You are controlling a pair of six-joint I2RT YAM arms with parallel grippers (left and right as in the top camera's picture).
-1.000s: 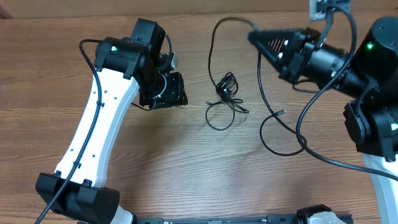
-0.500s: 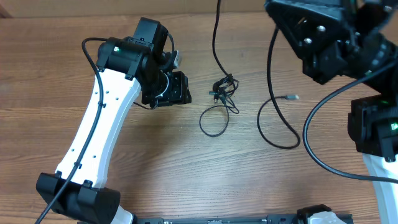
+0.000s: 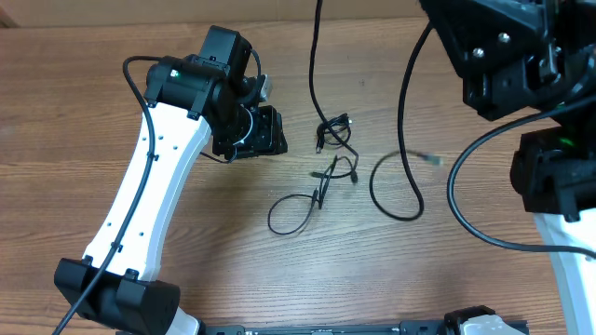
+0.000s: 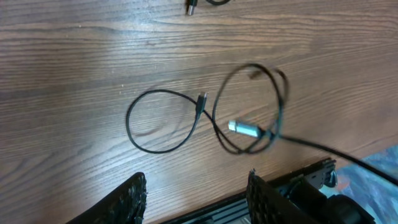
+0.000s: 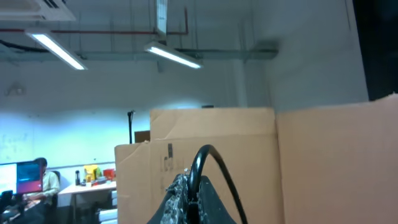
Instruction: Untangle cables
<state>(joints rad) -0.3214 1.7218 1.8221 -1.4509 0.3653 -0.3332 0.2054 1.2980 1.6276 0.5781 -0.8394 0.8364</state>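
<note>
The cables are thin black cords on the wooden table. A small knot lies right of my left gripper, and a loose loop trails below it. One strand rises off the top edge. Another strand hangs down to a curl with a plug end. In the left wrist view a loop and a silver plug lie ahead of my left gripper, which is open and empty. My right gripper is raised high and shut on a cable.
The right arm's black body fills the top right of the overhead view, close to the camera. Its thicker black wire curves over the table's right side. A cardboard box stands behind the table. The middle of the table lies below my left fingers.
The right arm has lifted higher with the cable. The knot is still bunched up and the small loop has slid toward the lower left. The left arm has hardly moved.
</note>
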